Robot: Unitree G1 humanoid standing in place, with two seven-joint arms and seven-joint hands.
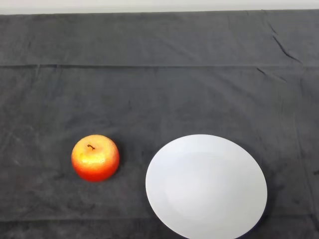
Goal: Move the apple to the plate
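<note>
Apple (95,158) sits upright on the dark cloth (149,89), stem up, left of the white plate (251,191), near but apart. Plate holds nothing. Apple looks smooth, rigid, likely a bit slippery; best taken around its widest sides. No hand showing, fingers unknown.

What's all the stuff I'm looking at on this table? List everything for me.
apple: one, red and yellow with its stem up, on the cloth at lower left, apart from the plate.
plate: one, white, nothing on it, at lower right, to the right of the apple.
cloth: one, dark grey, creased, covering the table.
wall: a pale strip along the top edge, behind the table.
robot's parts: none in view.
</note>
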